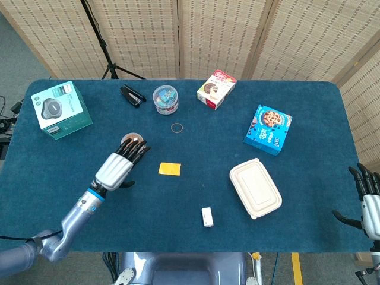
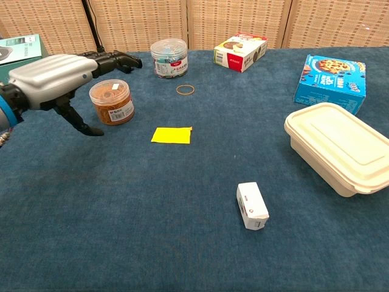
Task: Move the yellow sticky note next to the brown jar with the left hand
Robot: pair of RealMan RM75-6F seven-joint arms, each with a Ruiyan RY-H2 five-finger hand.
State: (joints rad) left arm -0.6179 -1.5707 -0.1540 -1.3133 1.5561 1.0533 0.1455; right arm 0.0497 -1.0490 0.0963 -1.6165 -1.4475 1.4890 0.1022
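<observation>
The yellow sticky note (image 1: 170, 168) (image 2: 171, 135) lies flat on the blue table, a little right of and nearer than the brown jar (image 1: 130, 141) (image 2: 112, 101). My left hand (image 1: 119, 165) (image 2: 58, 75) hovers open above the table just left of the note, fingers stretched out over the jar, holding nothing. In the head view its fingers cover most of the jar. My right hand (image 1: 369, 202) is open at the table's far right edge, away from everything.
A green box (image 1: 61, 110) stands at the back left, with a black stapler (image 1: 132, 95), a clear jar (image 1: 165, 100) and a rubber band (image 1: 177, 127) behind the note. A white lidded container (image 1: 255, 187), a small white box (image 1: 206, 217) and two snack boxes (image 1: 268, 129) (image 1: 216, 89) lie to the right.
</observation>
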